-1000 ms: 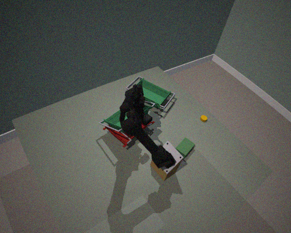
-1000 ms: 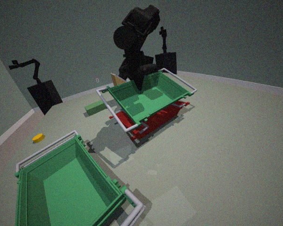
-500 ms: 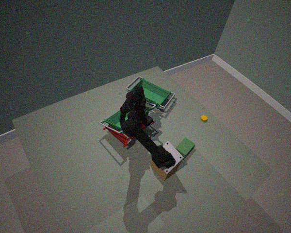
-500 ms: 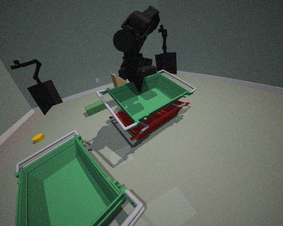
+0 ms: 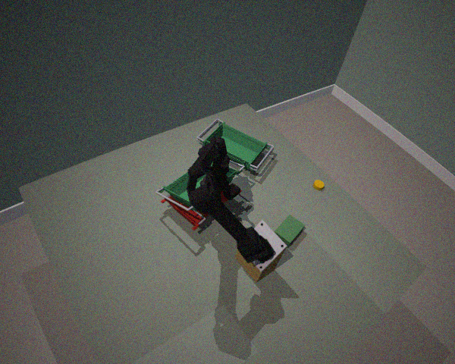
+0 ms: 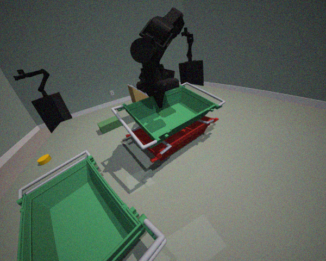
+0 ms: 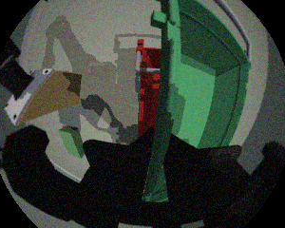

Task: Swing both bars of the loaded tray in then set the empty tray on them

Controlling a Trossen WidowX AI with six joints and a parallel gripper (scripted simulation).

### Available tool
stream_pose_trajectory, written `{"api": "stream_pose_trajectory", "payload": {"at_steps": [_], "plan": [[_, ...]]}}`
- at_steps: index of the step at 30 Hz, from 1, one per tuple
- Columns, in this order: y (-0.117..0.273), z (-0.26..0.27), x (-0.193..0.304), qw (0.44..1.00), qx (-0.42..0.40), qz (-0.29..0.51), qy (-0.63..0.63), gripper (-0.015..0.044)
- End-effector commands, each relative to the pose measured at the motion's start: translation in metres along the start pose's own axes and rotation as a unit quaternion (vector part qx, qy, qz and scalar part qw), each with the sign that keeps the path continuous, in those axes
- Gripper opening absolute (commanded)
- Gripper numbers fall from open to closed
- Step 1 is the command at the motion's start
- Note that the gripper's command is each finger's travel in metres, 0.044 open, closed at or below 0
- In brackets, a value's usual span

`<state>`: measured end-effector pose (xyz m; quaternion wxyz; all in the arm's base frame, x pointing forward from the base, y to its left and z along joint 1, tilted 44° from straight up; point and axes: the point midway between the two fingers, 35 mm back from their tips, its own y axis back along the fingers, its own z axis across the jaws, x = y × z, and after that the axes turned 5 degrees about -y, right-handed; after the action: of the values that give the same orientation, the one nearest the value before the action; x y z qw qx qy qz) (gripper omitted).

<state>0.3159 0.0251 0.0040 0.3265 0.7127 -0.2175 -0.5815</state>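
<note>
The loaded red tray (image 5: pixel 184 213) (image 6: pixel 185 138) (image 7: pixel 147 106) stands on the table. Its grey wire bars show at both ends: one bar (image 6: pixel 165 148) at the near end and the other bar (image 6: pixel 207 122) at the far end, both reaching in over the top. The load is mostly hidden. My gripper (image 6: pixel 160 107) is shut on the long rim of an empty green tray (image 5: pixel 177 189) (image 6: pixel 195 98) (image 7: pixel 199 35). This tray hangs above the red one, with a gap visible along the near side; its own bars stick out past its ends. Whether it is exactly level is unclear.
A second empty green tray (image 5: pixel 249 136) (image 6: pixel 35 227) stands close by, its bars out. A green block (image 5: pixel 290 229) (image 6: pixel 110 124) (image 7: pixel 72 142) lies near the arm's wooden base (image 5: pixel 272 239) (image 7: pixel 52 100). A yellow disc (image 5: pixel 318 184) (image 6: pixel 44 159) lies farther off.
</note>
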Motion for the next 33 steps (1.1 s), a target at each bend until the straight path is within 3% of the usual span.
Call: {"api": "stream_pose_trajectory", "payload": {"at_steps": [1,33], "plan": [[-0.0067,0.0058,-0.0008,1.0,-0.011,0.002,-0.001,0.0],[-0.0141,0.0095,-0.0003,1.0,-0.011,0.002,-0.001,0.0]]}}
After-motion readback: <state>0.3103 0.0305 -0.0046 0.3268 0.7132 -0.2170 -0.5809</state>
